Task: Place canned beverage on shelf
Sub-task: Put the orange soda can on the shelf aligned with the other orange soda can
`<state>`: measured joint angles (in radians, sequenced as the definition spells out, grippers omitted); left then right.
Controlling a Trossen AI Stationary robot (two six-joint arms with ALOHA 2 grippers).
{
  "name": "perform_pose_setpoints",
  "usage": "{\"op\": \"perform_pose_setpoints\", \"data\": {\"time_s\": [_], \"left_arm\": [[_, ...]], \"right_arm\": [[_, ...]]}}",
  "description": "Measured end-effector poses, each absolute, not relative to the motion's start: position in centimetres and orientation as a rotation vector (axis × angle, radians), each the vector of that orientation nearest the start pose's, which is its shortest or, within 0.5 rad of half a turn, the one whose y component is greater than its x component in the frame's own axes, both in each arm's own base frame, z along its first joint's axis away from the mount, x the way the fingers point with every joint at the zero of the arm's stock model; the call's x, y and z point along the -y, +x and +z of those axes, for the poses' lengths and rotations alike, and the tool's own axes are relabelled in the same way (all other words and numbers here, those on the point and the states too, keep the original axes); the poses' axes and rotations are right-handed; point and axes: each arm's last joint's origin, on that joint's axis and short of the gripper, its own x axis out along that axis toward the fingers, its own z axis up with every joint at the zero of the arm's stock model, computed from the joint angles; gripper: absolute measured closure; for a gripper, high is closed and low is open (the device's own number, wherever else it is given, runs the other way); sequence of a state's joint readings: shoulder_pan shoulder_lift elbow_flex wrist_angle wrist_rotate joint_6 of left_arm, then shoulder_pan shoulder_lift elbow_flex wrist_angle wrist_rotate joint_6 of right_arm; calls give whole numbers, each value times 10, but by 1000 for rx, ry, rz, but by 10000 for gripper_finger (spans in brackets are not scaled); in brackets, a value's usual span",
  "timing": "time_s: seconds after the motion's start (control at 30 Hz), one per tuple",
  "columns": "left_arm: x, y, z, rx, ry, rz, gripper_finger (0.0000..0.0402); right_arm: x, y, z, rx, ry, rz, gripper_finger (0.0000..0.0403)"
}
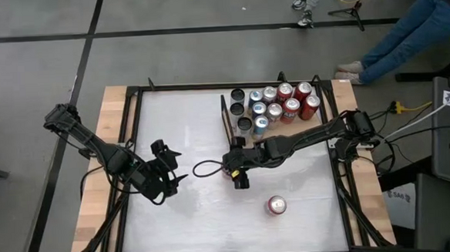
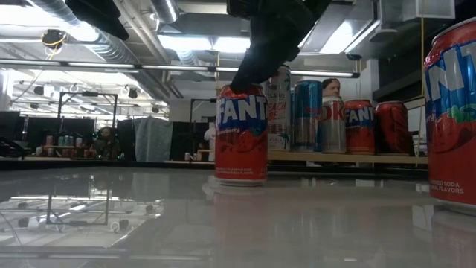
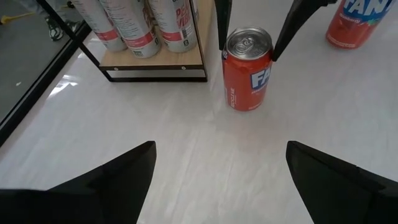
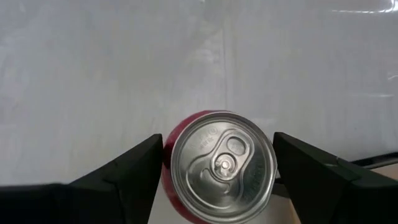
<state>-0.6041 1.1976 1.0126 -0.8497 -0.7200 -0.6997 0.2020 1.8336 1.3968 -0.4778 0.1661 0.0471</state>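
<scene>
A red Fanta can stands upright on the white table, just in front of the shelf, a light wooden board with a black frame. My right gripper is open and slants down over the can. One finger stands close on either side of the can's top. In the high view the right gripper hides the can. My left gripper hangs open above the table's left half, facing the can, with nothing between its fingers.
Several cans stand upright on the shelf at the far right. Another red Fanta can stands alone toward the near edge. A person's legs show beyond the far right corner. White tabletop lies bare between the arms.
</scene>
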Motion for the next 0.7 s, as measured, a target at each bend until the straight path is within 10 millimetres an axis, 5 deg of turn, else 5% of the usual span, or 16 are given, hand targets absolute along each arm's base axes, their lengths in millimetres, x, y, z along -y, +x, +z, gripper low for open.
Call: {"op": "perform_pose_setpoints", "data": {"time_s": [0.7], "left_arm": [[110,193,286,-722,-27,368,51]], "right_arm": [[-74,387,231,-920,-127,12,110]]}}
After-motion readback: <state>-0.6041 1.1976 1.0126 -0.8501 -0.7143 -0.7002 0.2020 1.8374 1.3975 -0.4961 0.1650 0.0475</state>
